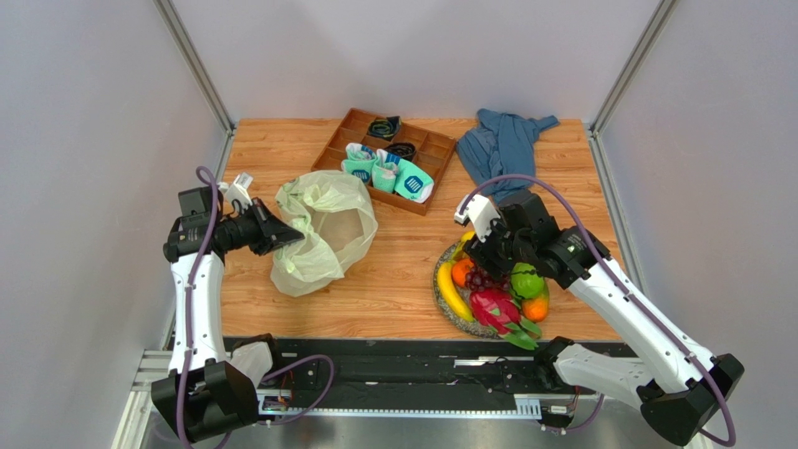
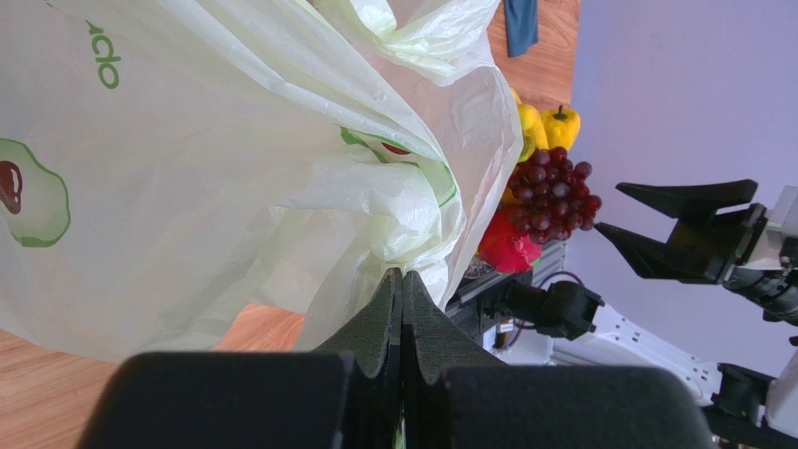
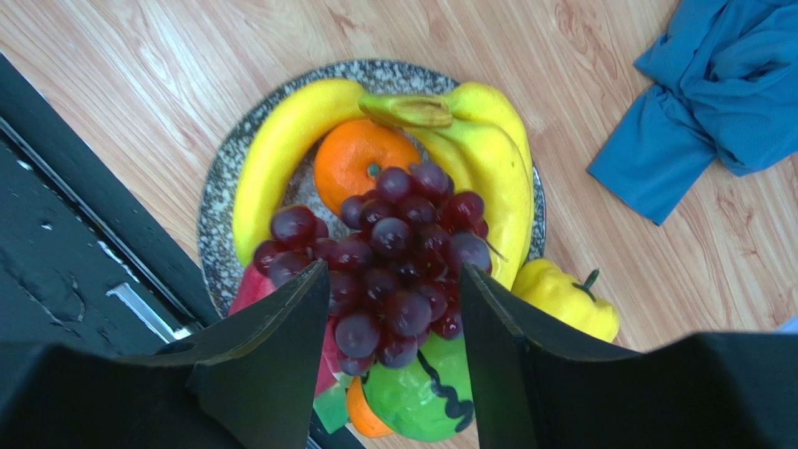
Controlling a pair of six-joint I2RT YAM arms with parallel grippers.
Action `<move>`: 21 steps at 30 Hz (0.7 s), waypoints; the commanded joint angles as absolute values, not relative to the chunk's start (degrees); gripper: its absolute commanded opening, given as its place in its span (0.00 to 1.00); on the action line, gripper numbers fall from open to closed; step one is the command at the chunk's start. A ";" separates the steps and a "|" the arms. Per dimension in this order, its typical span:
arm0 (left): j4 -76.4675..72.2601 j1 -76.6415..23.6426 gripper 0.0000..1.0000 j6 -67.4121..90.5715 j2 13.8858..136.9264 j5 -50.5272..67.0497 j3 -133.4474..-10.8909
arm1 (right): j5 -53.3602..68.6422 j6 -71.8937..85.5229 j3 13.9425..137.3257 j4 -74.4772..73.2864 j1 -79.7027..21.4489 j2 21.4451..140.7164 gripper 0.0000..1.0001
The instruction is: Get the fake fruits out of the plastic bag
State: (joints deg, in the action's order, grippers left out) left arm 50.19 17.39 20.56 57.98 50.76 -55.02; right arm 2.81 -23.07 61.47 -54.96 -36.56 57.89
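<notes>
The pale yellow-green plastic bag (image 1: 323, 229) lies crumpled on the left of the wooden table. My left gripper (image 1: 288, 236) is shut on a fold of the bag (image 2: 234, 140), jaws pressed together (image 2: 402, 277). The fake fruits lie heaped on a speckled plate (image 1: 442, 297): bananas (image 3: 281, 159), orange (image 3: 356, 161), purple grapes (image 3: 393, 248), pink dragon fruit (image 1: 495, 307), green fruit (image 3: 421, 393) and mango, with a small yellow fruit (image 3: 562, 295) beside the plate. My right gripper (image 3: 393, 271) is open, its jaws above the grapes on top of the heap.
A wooden divided tray (image 1: 356, 126) with teal-white rolled socks (image 1: 384, 173) stands at the back centre. A blue cloth garment (image 1: 501, 150) lies at the back right, also in the right wrist view (image 3: 721, 103). Grey walls close both sides.
</notes>
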 commanded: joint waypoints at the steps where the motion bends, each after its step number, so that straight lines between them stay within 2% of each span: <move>1: 48.08 17.93 0.00 21.18 57.30 52.56 -55.11 | 6.15 -20.48 66.96 -55.72 -36.47 58.71 0.64; 2: 47.90 17.93 0.00 21.18 57.30 52.56 -54.93 | 6.24 -20.13 67.32 -55.72 -36.47 58.80 0.70; 3: 47.73 18.02 0.00 21.27 57.30 52.47 -54.84 | 6.33 -19.95 67.59 -55.46 -36.39 59.32 0.71; 17: 47.64 18.02 0.00 21.18 56.69 52.03 -54.40 | 5.37 -17.84 69.87 -52.82 -36.39 60.64 0.72; 19: 47.72 18.19 0.18 21.09 56.86 51.59 -54.84 | -2.08 -16.18 69.70 -50.90 -34.91 60.47 0.76; 20: 47.81 18.19 0.30 21.18 56.87 51.50 -55.02 | -3.94 -14.43 69.61 -49.32 -33.24 60.47 0.87; 21: 47.81 18.37 0.35 21.01 56.95 51.42 -55.19 | -6.30 -13.89 69.35 -48.52 -28.96 60.64 0.91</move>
